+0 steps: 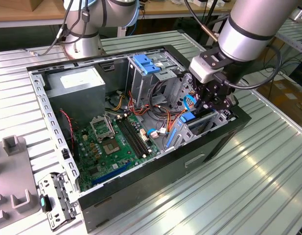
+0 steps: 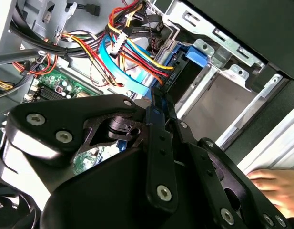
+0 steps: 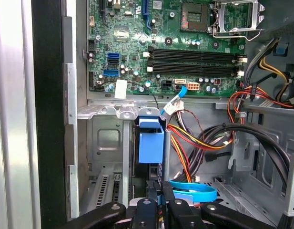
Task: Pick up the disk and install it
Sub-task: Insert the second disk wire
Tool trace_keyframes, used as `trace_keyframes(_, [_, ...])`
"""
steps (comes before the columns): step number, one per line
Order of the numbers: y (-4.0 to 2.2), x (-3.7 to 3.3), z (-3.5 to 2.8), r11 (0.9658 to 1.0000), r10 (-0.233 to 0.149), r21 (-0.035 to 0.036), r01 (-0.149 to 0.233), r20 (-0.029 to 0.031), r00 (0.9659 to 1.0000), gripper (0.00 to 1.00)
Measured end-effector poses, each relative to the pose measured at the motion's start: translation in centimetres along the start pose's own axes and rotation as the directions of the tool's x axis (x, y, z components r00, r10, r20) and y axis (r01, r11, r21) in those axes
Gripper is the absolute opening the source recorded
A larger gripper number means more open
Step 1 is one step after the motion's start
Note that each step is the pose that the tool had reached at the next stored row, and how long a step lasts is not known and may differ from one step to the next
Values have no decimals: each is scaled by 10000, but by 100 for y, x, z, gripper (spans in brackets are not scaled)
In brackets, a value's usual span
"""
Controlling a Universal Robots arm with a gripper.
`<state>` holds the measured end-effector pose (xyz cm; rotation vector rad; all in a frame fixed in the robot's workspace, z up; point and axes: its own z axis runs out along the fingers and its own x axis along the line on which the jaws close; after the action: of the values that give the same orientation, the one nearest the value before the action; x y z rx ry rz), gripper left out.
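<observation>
**What the arm itself looks like**

The arm [image 1: 251,29] is a fat silver-grey tube with a black band round it, ending in a white wrist block. A black cable runs along it. The gripper [image 1: 214,100] is all matte black linkage plates, dotted with shiny silver screw heads in the second wrist view.

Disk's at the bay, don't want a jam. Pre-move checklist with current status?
1. Grip: end effector shut on the disk edge: ok.
2. Disk lined up with the drive bay, upright in the slot: ok.
3. Disk fully seated: cannot tell.
4. Blue flat cable and wire bundle close beside the disk, clearance: cannot tell.
5. Person's hand close by the computer case: not ok.
</observation>
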<state>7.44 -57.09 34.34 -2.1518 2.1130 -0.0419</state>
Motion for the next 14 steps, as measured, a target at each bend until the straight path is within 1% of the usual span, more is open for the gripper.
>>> trace_keyframes(3, [3,3,25,10000,-1,-1,1,-5,10000,16])
trace_keyframes(8, [3,4,29,10000,0,3,0,2,10000,17])
trace_keyframes(10, [2,3,21,10000,-1,6,1,1,10000,17])
trace_keyframes(11, [0,2,7,10000,-1,7,1,5,10000,24])
trace_keyframes(12, [-2,1,-17,10000,-1,7,1,6,10000,24])
trace_keyframes(13, [-8,-3,-72,10000,-1,6,1,2,10000,24])
trace_keyframes(14, [-12,-5,-103,10000,0,6,0,4,10000,24])
